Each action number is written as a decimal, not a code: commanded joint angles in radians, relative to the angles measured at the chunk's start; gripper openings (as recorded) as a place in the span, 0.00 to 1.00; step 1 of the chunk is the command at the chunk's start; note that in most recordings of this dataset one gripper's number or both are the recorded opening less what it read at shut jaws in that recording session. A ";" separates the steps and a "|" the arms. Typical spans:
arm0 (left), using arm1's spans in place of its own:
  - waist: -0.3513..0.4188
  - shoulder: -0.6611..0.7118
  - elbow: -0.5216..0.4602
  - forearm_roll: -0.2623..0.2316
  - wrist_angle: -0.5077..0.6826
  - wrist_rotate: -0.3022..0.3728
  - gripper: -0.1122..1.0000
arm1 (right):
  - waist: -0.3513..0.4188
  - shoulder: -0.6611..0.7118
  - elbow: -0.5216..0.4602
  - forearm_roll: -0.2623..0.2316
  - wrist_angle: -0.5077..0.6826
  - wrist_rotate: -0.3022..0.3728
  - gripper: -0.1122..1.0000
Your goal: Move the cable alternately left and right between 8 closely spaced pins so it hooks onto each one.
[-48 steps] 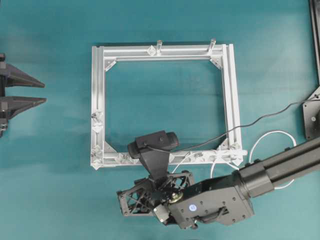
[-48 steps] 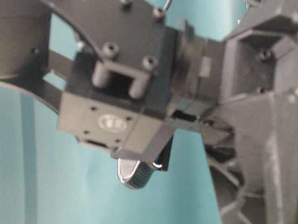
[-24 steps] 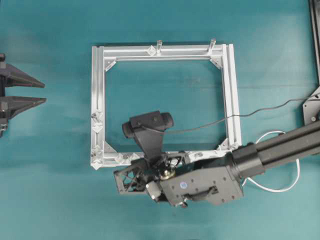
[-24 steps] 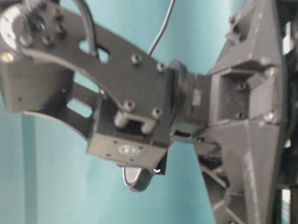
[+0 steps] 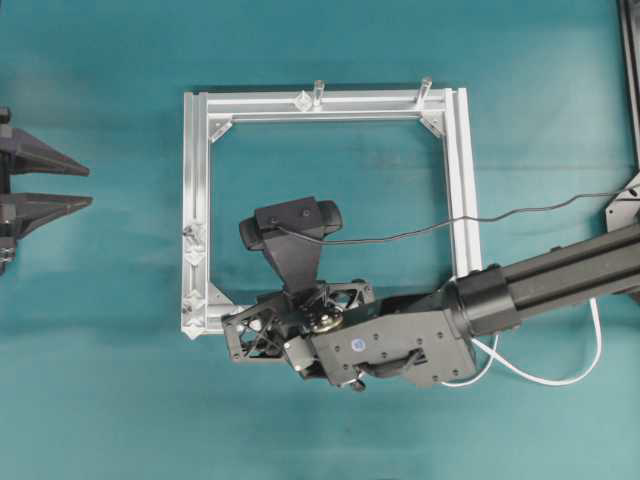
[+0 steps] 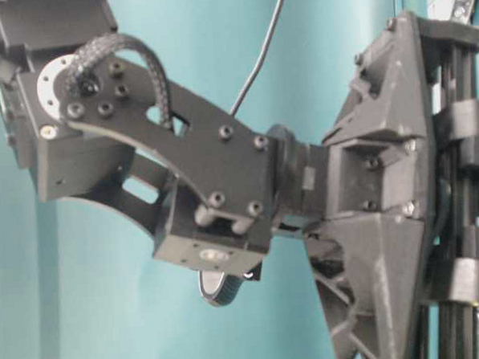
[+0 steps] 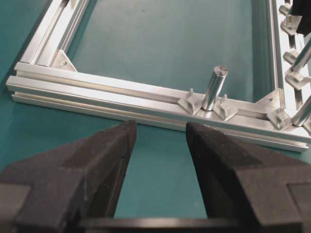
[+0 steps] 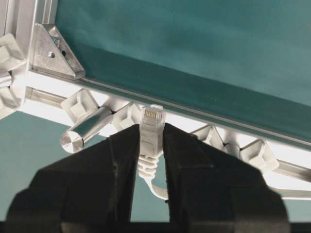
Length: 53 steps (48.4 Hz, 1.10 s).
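In the overhead view the middle of the frame [image 5: 200, 200] is open teal table [image 5: 100, 400], and so is the left side. The right arm [image 5: 400, 345] covers the bottom rail; two posts [image 5: 319, 90] stand on the top rail

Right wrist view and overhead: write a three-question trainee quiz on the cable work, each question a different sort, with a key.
1. True or false: the right gripper is shut on the plug of the cable.
2. Multiple choice: in the overhead view, the left gripper is
A. over the frame
B. at the left edge, jaws open, holding nothing
C. pinching the cable
3. Fill in: in the right wrist view the plug's tip points toward the frame ____ that carries the pins.

Key: 1 true; 2 B; 3 rail
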 commanded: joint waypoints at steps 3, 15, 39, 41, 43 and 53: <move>-0.002 0.006 -0.009 0.003 -0.011 -0.008 0.61 | -0.002 -0.023 -0.008 -0.005 -0.002 -0.003 0.27; -0.002 0.005 -0.009 0.002 -0.011 -0.008 0.61 | -0.002 -0.023 -0.008 -0.006 -0.003 -0.002 0.27; -0.002 0.005 -0.003 0.002 -0.021 -0.008 0.61 | -0.011 -0.023 -0.005 -0.011 0.000 -0.003 0.27; -0.002 0.006 -0.003 0.003 -0.021 -0.008 0.61 | -0.017 -0.025 -0.003 -0.014 -0.002 -0.003 0.27; -0.002 0.006 -0.003 0.003 -0.021 -0.008 0.61 | -0.025 -0.023 -0.005 -0.018 -0.003 -0.005 0.27; -0.002 0.003 -0.003 0.002 -0.021 -0.008 0.61 | -0.066 -0.023 -0.003 -0.028 -0.006 -0.063 0.27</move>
